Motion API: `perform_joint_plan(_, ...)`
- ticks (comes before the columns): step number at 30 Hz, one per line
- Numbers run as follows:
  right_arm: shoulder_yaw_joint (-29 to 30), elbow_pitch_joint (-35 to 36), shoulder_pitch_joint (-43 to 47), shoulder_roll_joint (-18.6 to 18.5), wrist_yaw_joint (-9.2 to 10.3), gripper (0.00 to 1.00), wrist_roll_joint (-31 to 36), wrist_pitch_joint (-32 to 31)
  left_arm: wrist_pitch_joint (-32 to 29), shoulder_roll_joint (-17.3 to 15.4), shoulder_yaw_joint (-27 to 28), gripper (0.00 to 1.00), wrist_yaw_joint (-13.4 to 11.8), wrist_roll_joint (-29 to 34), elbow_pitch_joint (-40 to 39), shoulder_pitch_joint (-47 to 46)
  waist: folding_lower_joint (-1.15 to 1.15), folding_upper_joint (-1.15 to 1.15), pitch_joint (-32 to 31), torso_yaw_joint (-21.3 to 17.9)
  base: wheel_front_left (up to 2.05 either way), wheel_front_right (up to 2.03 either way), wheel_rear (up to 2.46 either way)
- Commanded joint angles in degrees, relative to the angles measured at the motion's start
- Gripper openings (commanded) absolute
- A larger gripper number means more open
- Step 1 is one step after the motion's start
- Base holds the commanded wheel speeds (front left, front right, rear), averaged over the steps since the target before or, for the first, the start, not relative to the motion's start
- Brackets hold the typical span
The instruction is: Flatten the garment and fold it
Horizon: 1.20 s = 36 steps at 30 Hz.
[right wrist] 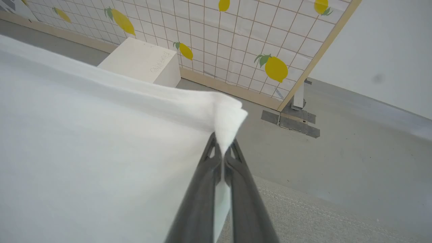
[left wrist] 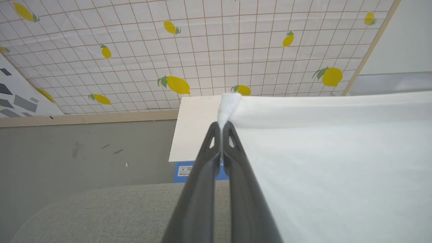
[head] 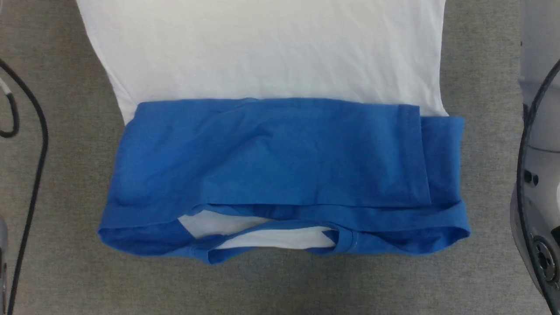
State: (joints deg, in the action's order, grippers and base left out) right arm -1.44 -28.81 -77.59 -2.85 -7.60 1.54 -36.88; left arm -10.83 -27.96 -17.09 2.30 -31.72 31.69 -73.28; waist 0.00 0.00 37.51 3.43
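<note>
The garment (head: pixel 271 162) lies on the grey table in the head view: blue sleeves folded across its near part, the blue neckband at the near edge, the white body running off the top of that view. In the left wrist view my left gripper (left wrist: pixel 221 126) is shut on a bunched corner of the white cloth (left wrist: pixel 324 158), which stretches away to the right. My right gripper (right wrist: pixel 222 148) is likewise shut on a white corner (right wrist: pixel 227 118), with the cloth spreading to the left.
Grey fabric table surface (head: pixel 65 183) surrounds the shirt. Black cables (head: pixel 37 144) hang at the left edge and a pale robot arm body (head: pixel 538 166) stands at the right edge. Beyond the table are a white box (right wrist: pixel 141 62), a lemon-patterned tiled wall (left wrist: pixel 216 47) and grey floor.
</note>
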Motion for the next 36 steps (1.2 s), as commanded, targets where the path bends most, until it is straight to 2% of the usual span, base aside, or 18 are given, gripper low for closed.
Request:
perform_joint_plan(1, -0.03, -0.43, 1.18, -0.42, 0.11, 0.0, -0.83, 1.13, 0.76, 0.12, 0.29, 0.0, 0.76, -1.02, 0.22, 1.51, 0.0, 0.0, -3.17, 0.28, 0.0, 0.0, 0.0)
perform_joint_plan(7, -2.32, 1.06, 10.55, -2.22, 0.11, 0.0, -8.19, 5.22, 5.3, 1.54, 0.96, 0.0, 2.89, -5.17, -3.3, 11.53, 0.0, 0.0, -9.77, 0.38, 0.0, 0.0, 0.0)
perform_joint_plan(14, -2.72, 7.52, 25.83, -5.23, 0.11, 0.0, -16.61, 6.39, 8.28, 1.92, 1.95, 0.0, 3.24, -9.38, -10.52, 26.91, 0.0, 0.0, -17.15, 0.44, 0.0, 0.0, 0.0)
perform_joint_plan(17, -2.28, 11.5, 33.3, -6.17, 0.11, 0.0, -19.62, 6.07, 8.9, 2.09, 2.27, 0.0, 2.38, -10.83, -15.22, 34.57, 0.0, 0.0, -19.8, 0.69, 0.0, 0.0, 0.0)
perform_joint_plan(23, 0.71, 18.38, 47.29, -5.6, 0.11, 0.0, -23.59, 4.95, 9.53, 2.83, 1.82, 0.0, -0.19, -12.62, -22.84, 49.35, 0.0, 0.0, -23.75, 1.45, 0.0, 0.0, 0.0)
perform_joint_plan(29, 2.81, 22.86, 59.13, -4.13, 0.11, 0.0, -25.15, 3.74, 10.71, 4.56, 0.63, 0.0, -2.52, -13.26, -25.51, 59.04, 0.0, 0.0, -26.45, 2.31, 0.0, 0.0, 0.0)
perform_joint_plan(36, 4.62, 25.78, 68.98, -2.93, 0.11, 0.0, -24.62, 2.46, 9.98, 5.43, -0.14, 0.0, -5.05, -14.25, -26.16, 66.08, 0.0, 0.0, -28.21, 2.57, 0.0, 0.0, 0.0)
